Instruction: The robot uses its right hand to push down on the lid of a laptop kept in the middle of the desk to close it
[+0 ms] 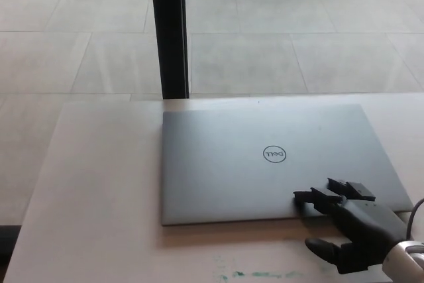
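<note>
1. The floor [278, 44] behind the table is covered with large pale square tiles that have thin joints between them.
2. The table [99, 203] has a light, smooth, matt top with a straight far edge.
3. The laptop [265, 164] lies in the middle of the table, closed flat. Its lid is grey, smooth metal, rectangular with rounded corners, and a round logo [274, 154] sits in the centre.
4. A black upright post [169, 31] stands behind the table, just beyond the far left corner of the laptop.
5. The right hand [344, 220] is black and blocky. Its two thick fingers [324, 198] are stretched forward and rest on the near right part of the lid, the thumb [323, 248] is spread apart below, over the table, and it holds nothing.
</note>
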Controlling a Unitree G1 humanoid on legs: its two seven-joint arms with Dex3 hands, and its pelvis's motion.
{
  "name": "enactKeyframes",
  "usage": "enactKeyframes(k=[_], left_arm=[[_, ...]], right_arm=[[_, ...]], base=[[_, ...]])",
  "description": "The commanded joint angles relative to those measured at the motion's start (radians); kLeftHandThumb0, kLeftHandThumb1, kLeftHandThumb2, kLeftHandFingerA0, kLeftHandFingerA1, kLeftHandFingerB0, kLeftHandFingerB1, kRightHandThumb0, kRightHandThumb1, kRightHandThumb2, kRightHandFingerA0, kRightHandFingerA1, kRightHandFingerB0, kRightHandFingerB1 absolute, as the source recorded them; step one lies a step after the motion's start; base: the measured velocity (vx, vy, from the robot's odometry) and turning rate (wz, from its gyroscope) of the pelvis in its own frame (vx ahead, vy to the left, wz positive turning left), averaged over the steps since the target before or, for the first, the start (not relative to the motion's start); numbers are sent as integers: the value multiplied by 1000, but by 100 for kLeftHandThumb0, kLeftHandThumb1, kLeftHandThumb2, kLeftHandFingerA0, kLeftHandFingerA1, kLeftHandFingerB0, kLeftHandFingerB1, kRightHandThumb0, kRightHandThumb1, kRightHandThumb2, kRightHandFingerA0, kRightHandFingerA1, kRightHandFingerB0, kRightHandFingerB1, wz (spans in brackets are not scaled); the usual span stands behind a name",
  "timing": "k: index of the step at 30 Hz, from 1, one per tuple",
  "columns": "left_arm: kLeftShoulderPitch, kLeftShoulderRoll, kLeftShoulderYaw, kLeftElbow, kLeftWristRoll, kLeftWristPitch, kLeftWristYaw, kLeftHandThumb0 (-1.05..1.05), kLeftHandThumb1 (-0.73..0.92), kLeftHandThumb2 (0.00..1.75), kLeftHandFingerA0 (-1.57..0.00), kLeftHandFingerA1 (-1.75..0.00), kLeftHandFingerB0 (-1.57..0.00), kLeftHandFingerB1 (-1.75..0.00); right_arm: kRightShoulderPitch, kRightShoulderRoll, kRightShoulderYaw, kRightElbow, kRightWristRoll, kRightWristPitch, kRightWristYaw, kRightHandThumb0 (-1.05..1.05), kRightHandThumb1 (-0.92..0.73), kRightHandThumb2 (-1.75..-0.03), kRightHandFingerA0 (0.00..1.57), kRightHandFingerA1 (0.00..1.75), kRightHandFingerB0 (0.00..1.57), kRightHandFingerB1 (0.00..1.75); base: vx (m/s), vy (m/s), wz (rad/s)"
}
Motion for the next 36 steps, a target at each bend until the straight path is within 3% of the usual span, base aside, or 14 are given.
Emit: enactKeyframes(k=[1, 14, 19, 20, 21, 24, 27, 28, 30, 32, 33, 34, 35, 36], left_arm=[[5, 15, 5, 3, -7, 20, 1, -94, 90, 67, -23, -57, -21, -47], [-5, 21, 8, 13, -11, 21, 0, -94, 90, 67, -26, -59, -23, -47], [-1, 17, 5, 14, -1, 19, 8, -94, 90, 68, -27, -56, -23, -46], [0, 16, 4, 22, 3, 13, 5, -94, 91, 67, -28, -56, -24, -45], [3, 13, 4, 16, 5, 15, 10, -95, 91, 67, -29, -57, -24, -47], [1, 13, 1, 30, 12, 5, 8, -96, 91, 68, -28, -58, -24, -48], [8, 0, 18, 12, -24, 33, 14, -94, 90, 67, -27, -59, -22, -49], [8, 1, 20, 22, -20, 27, 13, -94, 90, 67, -26, -56, -22, -47], [6, 7, 19, 30, -13, 25, 13, -95, 91, 68, -25, -56, -21, -47], [5, 5, 21, 37, -15, 21, 11, -96, 91, 68, -26, -57, -21, -48], [10, 2, 24, 30, -20, 22, 10, -95, 91, 68, -26, -59, -21, -49], [13, 1, 25, 28, -22, 25, 10, -94, 91, 68, -26, -57, -21, -48], [15, 2, 25, 28, -23, 27, 9, -94, 91, 68, -26, -57, -21, -48], [19, -1, 26, 20, -26, 32, 12, -93, 92, 68, -26, -57, -20, -47]], right_arm=[[27, -70, -16, -57, -7, 62, 170, -86, -92, -76, 18, 49, 25, 36], [-21, -249, -560, -336, 517, 165, 416, -81, -92, -70, 35, 42, 38, 33], [32, -315, -811, -374, 630, 216, 406, -82, -92, -71, 39, 43, 40, 34], [40, -325, -864, -370, 647, 239, 403, -83, -80, -119, 35, 54, 32, 48], [51, -337, -923, -351, 659, 241, 389, -82, -92, -73, 40, 44, 40, 36], [91, -366, -1055, -271, 661, 184, 351, -89, -82, -87, 41, 54, 38, 40], [161, -389, -1211, -148, 660, 169, 281, -83, -92, -70, 44, 63, 46, 45], [207, -398, -1271, -83, 668, 164, 267, -89, -75, -86, 46, 78, 41, 58], [257, -406, -1318, -30, 660, 159, 251, -81, -92, -67, 41, 81, 40, 57], [314, -405, -1363, 49, 669, 115, 231, -87, -77, -85, 39, 77, 36, 56], [369, -399, -1402, 114, 676, 86, 204, -83, -92, -69, 34, 81, 33, 54], [387, -392, -1418, 128, 680, 73, 195, -80, -73, -110, 37, 79, 32, 63], [404, -383, -1436, 135, 684, 64, 186, -80, -73, -110, 37, 79, 32, 63], [415, -375, -1453, 160, 693, 52, 168, -82, -92, -69, 32, 90, 32, 60]], base=[[0, 0, 0], [0, 0, 0], [0, 0, 0], [0, 0, 0], [0, 0, 0], [0, 0, 0], [0, 0, 0], [0, 0, 0], [0, 0, 0], [0, 0, 0], [0, 0, 0], [0, 0, 0], [0, 0, 0], [0, 0, 0]])
